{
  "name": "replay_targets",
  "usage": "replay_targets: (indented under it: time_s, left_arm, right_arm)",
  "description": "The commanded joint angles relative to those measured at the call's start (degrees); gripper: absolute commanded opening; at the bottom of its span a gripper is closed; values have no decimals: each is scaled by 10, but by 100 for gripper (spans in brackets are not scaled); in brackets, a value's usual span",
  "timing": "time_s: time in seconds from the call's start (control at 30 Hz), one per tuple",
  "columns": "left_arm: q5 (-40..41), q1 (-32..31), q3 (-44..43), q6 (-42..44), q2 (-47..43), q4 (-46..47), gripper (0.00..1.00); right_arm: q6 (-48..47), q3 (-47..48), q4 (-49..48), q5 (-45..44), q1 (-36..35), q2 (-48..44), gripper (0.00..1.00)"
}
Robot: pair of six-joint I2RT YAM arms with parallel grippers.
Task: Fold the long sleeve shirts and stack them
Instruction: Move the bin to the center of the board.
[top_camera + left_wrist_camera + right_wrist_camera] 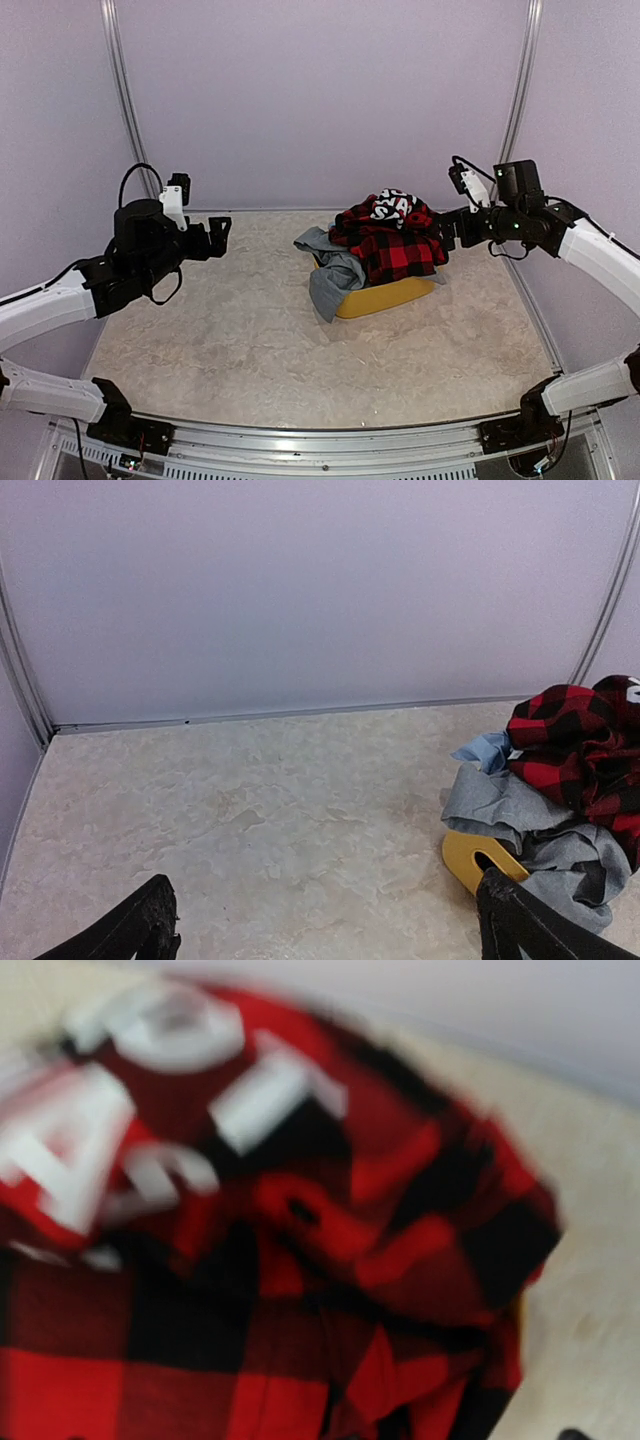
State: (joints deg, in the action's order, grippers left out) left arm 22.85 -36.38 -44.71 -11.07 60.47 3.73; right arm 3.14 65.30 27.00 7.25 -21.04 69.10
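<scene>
The shirts (385,240) are heaped in the tub (385,297). It is set just left of the right end effector (447,230).

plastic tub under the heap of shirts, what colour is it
A yellow oval plastic tub; clearest in the top external view.

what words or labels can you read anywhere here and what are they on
White lettering on the red-and-black check shirt atop the pile: motion-blurred in the right wrist view, too small in the top view; unreadable.
Yellow tub, grey cloth: no text visible.
</scene>
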Motion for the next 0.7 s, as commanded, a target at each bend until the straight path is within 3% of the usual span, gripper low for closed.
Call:
replay_targets:
  time_s: [0.0,0.23,0.43,0.57,0.67]
  left_arm:
    - [3,-40,-6,-17,35,9,99]
    - [-44,-68,-20,-70,98,17,97]
    - [-60,-69,-12,-78,101,22,93]
    - [-52,-68,-3,-83,95,26,91]
    - [-47,-66,3,-95,86,22,91]
  right_arm:
    - [29,-44,-29,-28,-3,36,98]
    - [88,-71,-118,86,71,125,95]
    - [89,-56,-146,105,105,202,87]
    - [81,-16,-145,165,106,269,71]
    - [80,0,-147,176,83,296,65]
